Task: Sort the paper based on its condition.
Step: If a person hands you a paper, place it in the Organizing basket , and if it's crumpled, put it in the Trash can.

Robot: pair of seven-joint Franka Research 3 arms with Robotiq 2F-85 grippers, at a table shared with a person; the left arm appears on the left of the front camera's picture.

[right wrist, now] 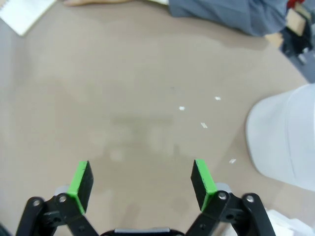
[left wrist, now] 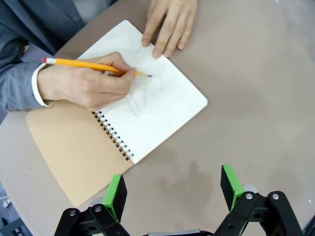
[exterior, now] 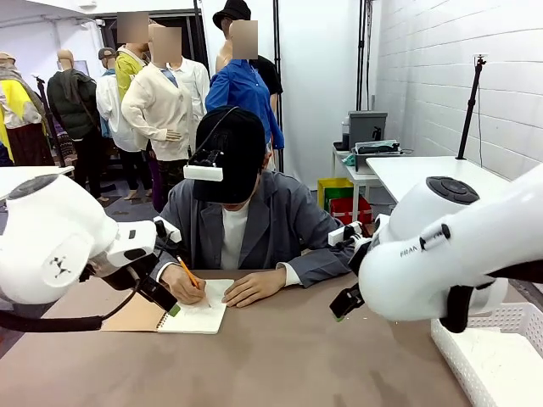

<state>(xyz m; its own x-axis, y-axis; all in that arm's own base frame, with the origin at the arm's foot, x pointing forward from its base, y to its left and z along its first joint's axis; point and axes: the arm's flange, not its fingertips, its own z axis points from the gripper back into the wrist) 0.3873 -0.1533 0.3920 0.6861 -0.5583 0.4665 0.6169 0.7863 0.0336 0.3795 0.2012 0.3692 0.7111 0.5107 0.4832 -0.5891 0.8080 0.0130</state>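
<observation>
- The paper [left wrist: 167, 108], a white page bound in the notebook [left wrist: 69, 152], lay under the person's hand [left wrist: 88, 83], which was drawing with a pencil [left wrist: 83, 64].
- It looked thin, light and limp, and would be best pinched at a free edge.
- The left gripper [left wrist: 173, 183] hovered near the notebook, jaws apart and empty.
- The right gripper [right wrist: 142, 179] hung over bare table [right wrist: 147, 88], jaws wide and empty.

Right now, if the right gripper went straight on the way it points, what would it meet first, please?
Most likely the bare table: the right gripper stands open above it with nothing between, though depth is unclear.
</observation>
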